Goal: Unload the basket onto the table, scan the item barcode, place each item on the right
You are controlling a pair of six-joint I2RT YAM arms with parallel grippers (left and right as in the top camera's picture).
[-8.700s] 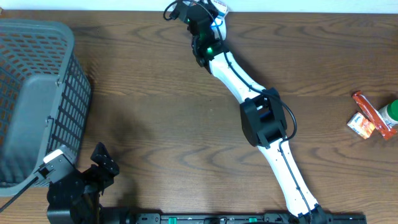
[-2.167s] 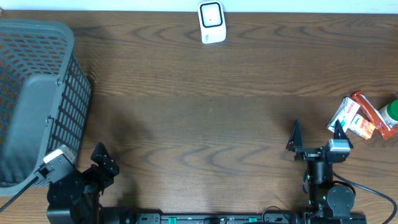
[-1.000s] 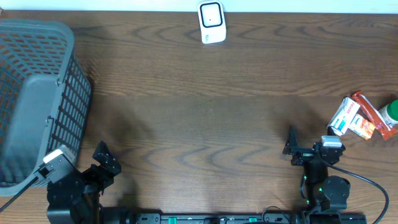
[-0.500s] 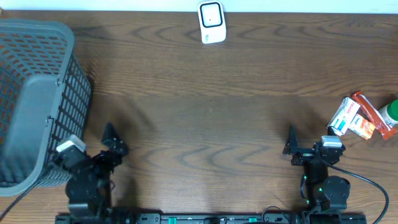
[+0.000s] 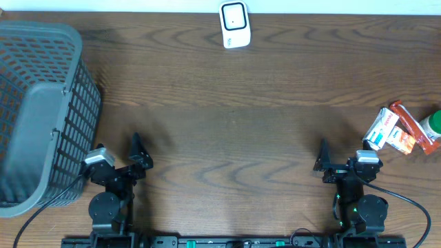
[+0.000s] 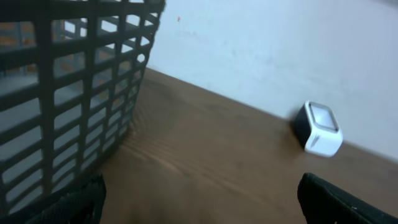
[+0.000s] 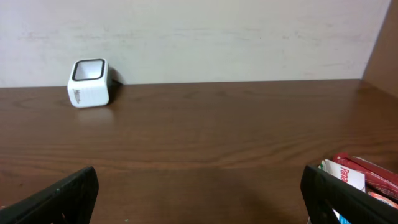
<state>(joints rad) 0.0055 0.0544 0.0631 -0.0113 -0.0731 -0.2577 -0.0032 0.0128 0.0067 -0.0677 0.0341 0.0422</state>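
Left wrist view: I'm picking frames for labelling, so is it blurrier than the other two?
Left wrist: yes, soft throughout; basket and scanner edges are smeared. Right wrist: sharp, the scanner crisp. Overhead: sharp, evenly lit.

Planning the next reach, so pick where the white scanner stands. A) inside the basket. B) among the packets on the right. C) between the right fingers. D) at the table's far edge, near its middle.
D: the scanner stands alone at the far edge, apart from the basket and the packets.
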